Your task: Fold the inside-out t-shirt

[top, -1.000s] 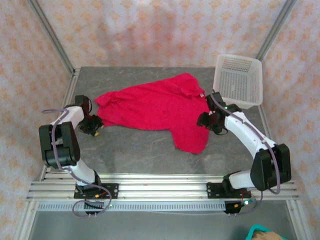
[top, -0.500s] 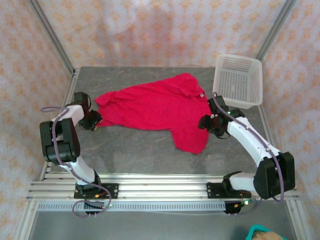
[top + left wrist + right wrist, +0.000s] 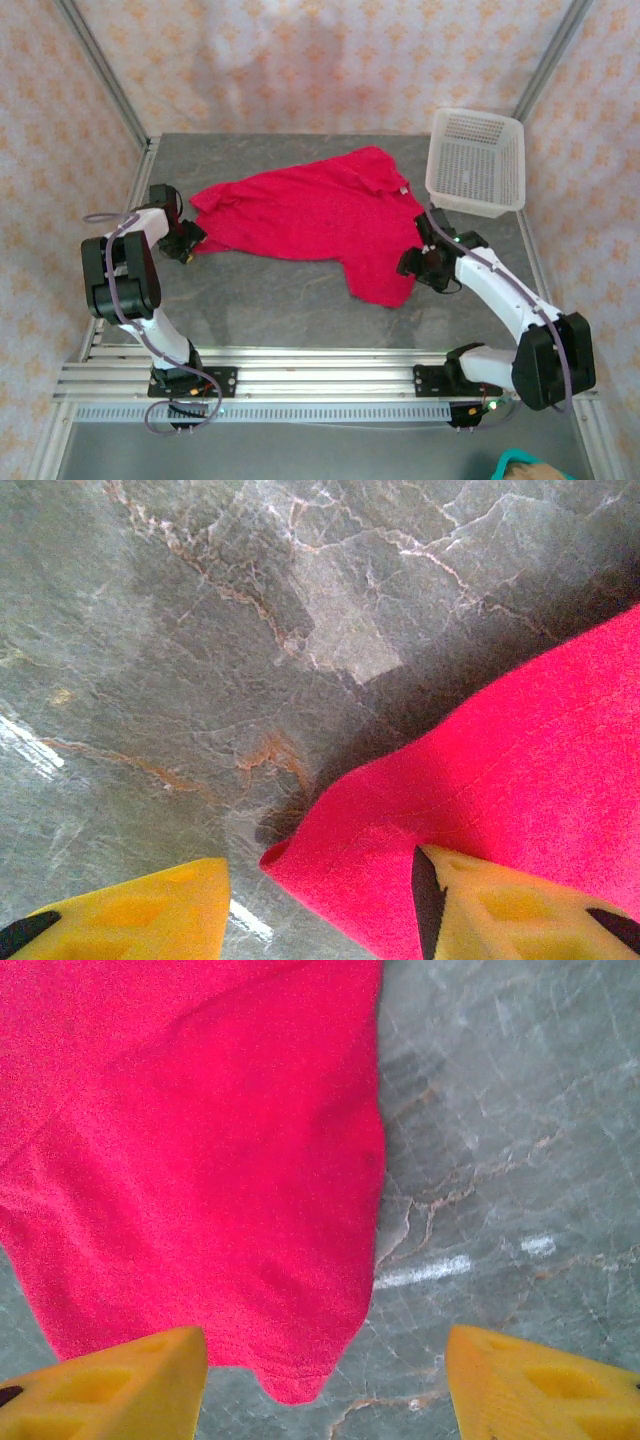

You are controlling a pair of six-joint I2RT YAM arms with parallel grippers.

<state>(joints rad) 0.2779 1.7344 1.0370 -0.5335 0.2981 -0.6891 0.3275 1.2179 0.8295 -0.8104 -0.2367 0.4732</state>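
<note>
1. The bright red-pink short-sleeved t-shirt of soft fabric (image 3: 310, 215) lies spread on the grey stone-pattern table (image 3: 270, 300), in the middle of the top view. Its long axis runs from left to right, and one flap reaches toward the lower middle.
2. My left gripper (image 3: 320, 890) stands partly open at the shirt's left corner. The corner lies between my yellow fingers (image 3: 500, 910), with one over the cloth, but nothing is clamped.
3. My right gripper (image 3: 325, 1360) is partly open and holds nothing. The tip of the flap points down between its fingers.
4. I judge each arm is nearest to its own end of the shirt.
</note>
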